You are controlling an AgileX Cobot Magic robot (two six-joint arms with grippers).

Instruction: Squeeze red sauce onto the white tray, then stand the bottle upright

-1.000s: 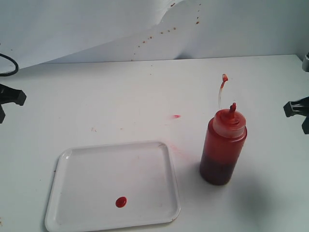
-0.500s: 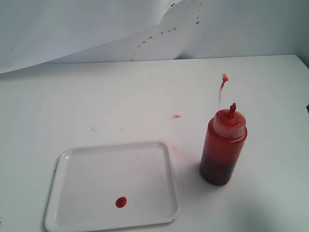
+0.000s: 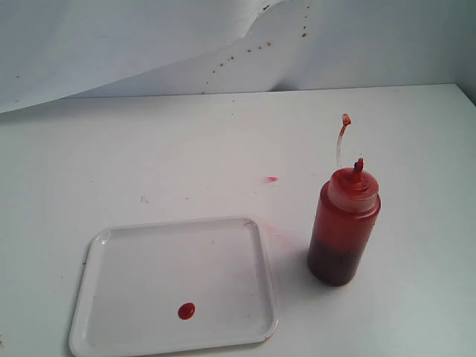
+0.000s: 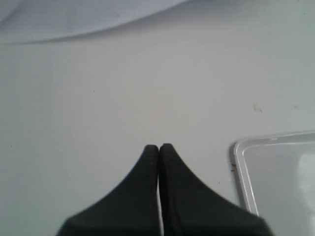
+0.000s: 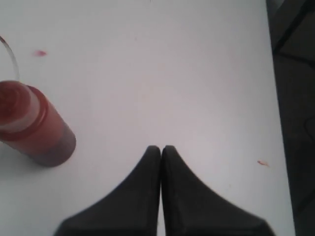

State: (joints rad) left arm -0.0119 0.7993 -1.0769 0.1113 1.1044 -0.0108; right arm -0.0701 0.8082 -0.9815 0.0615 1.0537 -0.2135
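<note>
The bottle stands upright on the white table, right of the white tray, its tethered tip cap sticking up. A small round blob of red sauce lies on the tray near its front edge. Neither gripper shows in the exterior view. In the left wrist view my left gripper is shut and empty, with a tray corner beside it. In the right wrist view my right gripper is shut and empty, well apart from the bottle.
A red smear marks the table between tray and bottle. Red specks dot the white backdrop. The table's edge runs close to the right gripper, with dark floor beyond it.
Both arms have pulled back out of the exterior view at its left and right edges. Bottle, tray and sauce blob have stayed put.
</note>
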